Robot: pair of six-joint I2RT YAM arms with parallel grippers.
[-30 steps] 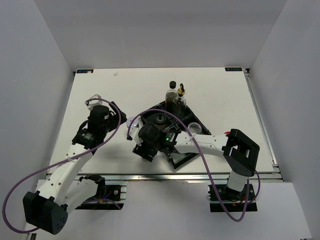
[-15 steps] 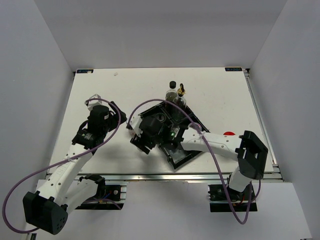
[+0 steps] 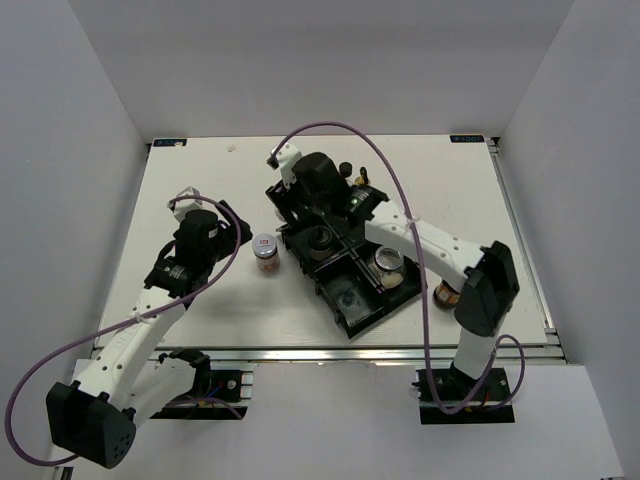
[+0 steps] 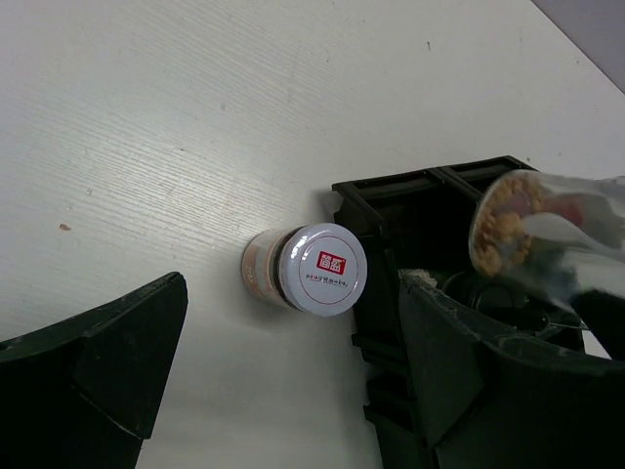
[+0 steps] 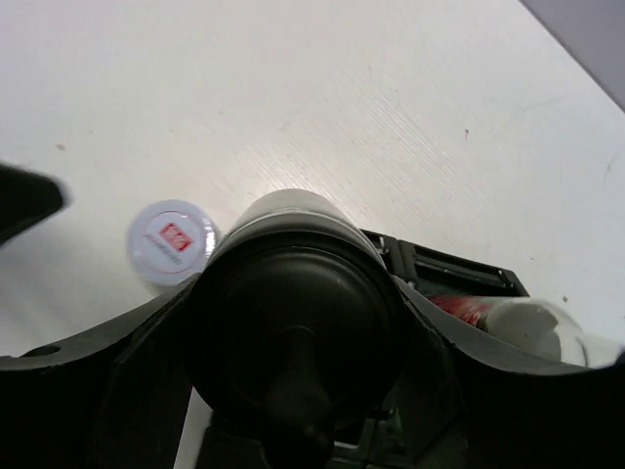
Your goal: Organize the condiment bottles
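Note:
My right gripper [image 3: 316, 218] reaches over the far-left compartment of the black tray [image 3: 352, 303]. In the right wrist view it [image 5: 293, 303] is shut on a black-lidded jar [image 5: 293, 342], with a finger against each side of the lid. A white-lidded jar [image 3: 264, 247] stands on the table just left of the tray. My left gripper [image 3: 232, 232] is open and empty beside it; the left wrist view shows this jar [image 4: 320, 270] ahead of the open jaws. A pale-lidded jar [image 3: 388, 262] sits in the tray's right compartment. A tall black-capped bottle [image 3: 345, 169] and a gold-spouted bottle [image 3: 363, 179] stand in the tray's far compartment, partly hidden.
A brownish jar [image 3: 446, 293] shows under the right arm's elbow, right of the tray. The tray's near compartment [image 3: 352, 296] holds nothing. A purple cable [image 3: 385, 170] loops over the far side. A blurred glass jar [image 4: 532, 230] with brown contents shows over the tray.
My right arm has swung from the near-left side of the tray to its far side, uncovering the white-lidded jar. The left arm has not moved.

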